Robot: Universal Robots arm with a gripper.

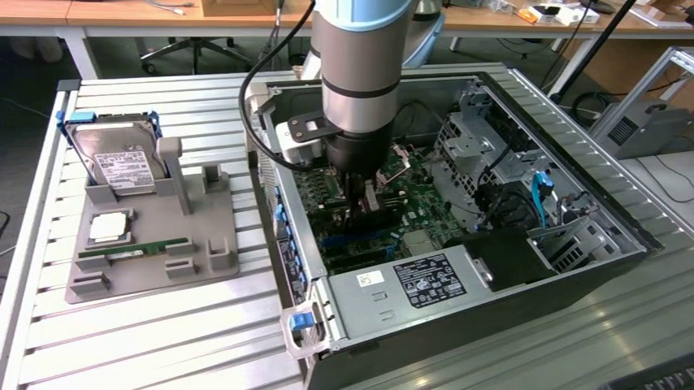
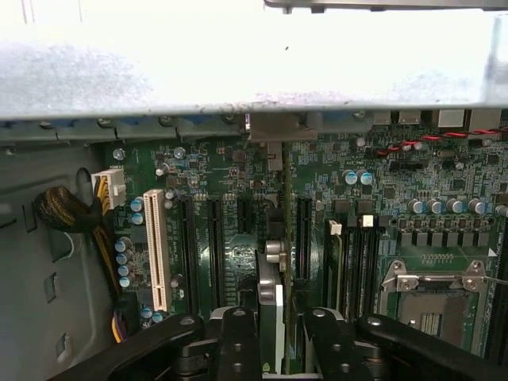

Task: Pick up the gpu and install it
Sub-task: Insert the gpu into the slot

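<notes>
My gripper (image 1: 366, 197) reaches down inside the open computer case (image 1: 564, 268), just over the green motherboard (image 1: 418, 175). It is shut on the gpu (image 2: 270, 305), which the wrist view shows edge-on as a thin card with a silvery end, standing upright between the two black fingers (image 2: 238, 341). The card hangs over the dark expansion slots (image 2: 216, 238), in line with one near the middle; whether it touches the slot is hidden. In the exterior view the gpu (image 1: 375, 216) is a dark shape under the wrist.
A grey stand (image 1: 162, 236) at the exterior view's left holds a silver hard drive (image 1: 117, 162), a square chip (image 1: 110, 227) and a green memory stick (image 1: 136, 249). A white slot (image 2: 156, 246), a cable bundle (image 2: 67, 214) and the processor socket (image 2: 432, 305) surround the card. Drive cages (image 1: 488, 146) stand close by.
</notes>
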